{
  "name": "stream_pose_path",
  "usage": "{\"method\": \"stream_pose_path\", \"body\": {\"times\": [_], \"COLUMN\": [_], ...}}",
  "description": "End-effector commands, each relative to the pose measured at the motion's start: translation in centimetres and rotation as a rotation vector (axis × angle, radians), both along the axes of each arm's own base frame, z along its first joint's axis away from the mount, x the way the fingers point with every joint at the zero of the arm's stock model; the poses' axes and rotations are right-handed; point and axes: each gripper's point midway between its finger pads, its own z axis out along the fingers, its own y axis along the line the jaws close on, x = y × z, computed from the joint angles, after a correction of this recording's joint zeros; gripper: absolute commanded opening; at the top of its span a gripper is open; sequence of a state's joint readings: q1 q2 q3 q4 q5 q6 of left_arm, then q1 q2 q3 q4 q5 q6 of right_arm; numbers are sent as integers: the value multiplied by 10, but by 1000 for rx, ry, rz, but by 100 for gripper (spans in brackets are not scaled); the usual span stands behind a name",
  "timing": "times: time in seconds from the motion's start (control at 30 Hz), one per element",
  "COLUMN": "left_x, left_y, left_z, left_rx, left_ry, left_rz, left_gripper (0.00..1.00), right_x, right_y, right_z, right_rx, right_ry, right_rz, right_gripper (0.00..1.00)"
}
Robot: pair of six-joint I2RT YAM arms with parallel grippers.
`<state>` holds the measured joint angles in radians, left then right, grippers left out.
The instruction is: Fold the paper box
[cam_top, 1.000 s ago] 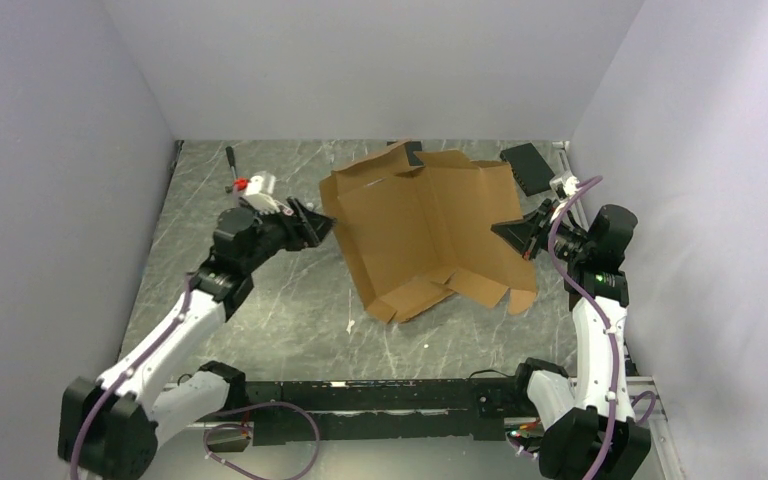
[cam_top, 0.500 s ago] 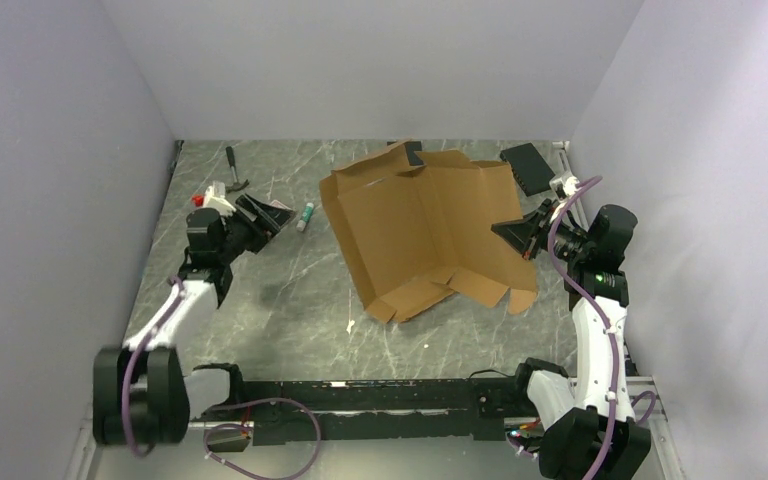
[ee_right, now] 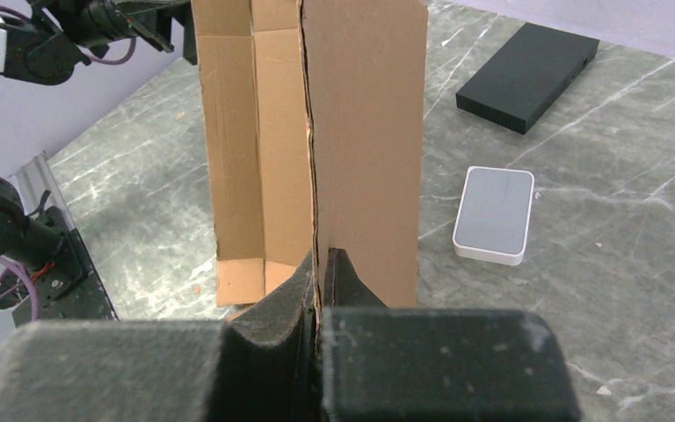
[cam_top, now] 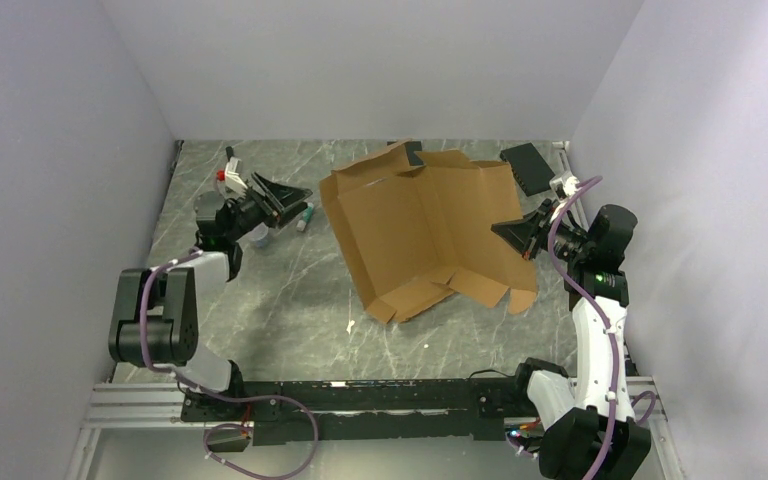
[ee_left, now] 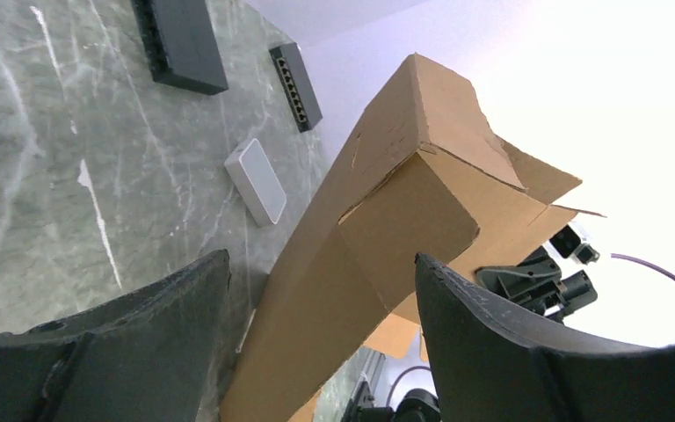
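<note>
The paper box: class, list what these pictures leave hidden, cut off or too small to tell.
1. Top view: the table under the paper box, covered by the cardboard.
2. Top view: the white case, seemingly hidden behind the raised cardboard.
3. Left wrist view: the box's lower end, cut off by the bottom edge.
4. Top view: the green-tipped item, too small to identify.

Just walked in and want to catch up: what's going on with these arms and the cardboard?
The right gripper is shut on an edge of the paper box, holding the partly folded sheet propped up. The left gripper is open and empty, off to the box's left, not touching it. The box is not yet folded.
</note>
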<state>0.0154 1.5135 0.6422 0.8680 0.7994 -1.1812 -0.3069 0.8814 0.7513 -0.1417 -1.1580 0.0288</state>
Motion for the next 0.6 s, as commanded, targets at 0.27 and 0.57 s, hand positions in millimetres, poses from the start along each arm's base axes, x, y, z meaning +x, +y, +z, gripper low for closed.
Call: {"method": "stream_pose_path", "body": {"times": [0.27,0.57], "left_x": [-10,-10], "left_y": [-55,-66], "left_z": [24,-1], "left_rx": [-14,104], "left_ry": [-75,27], "left_rz": [-217,-218], "left_gripper": [80,74], "right_x": [-2,-2], "right_y": [3,5], "right_z": [13,12], "right_rx": [-9,-9], "right_ry": [-52,-52], "right_rz": [26,32], "right_gripper": [0,0]}}
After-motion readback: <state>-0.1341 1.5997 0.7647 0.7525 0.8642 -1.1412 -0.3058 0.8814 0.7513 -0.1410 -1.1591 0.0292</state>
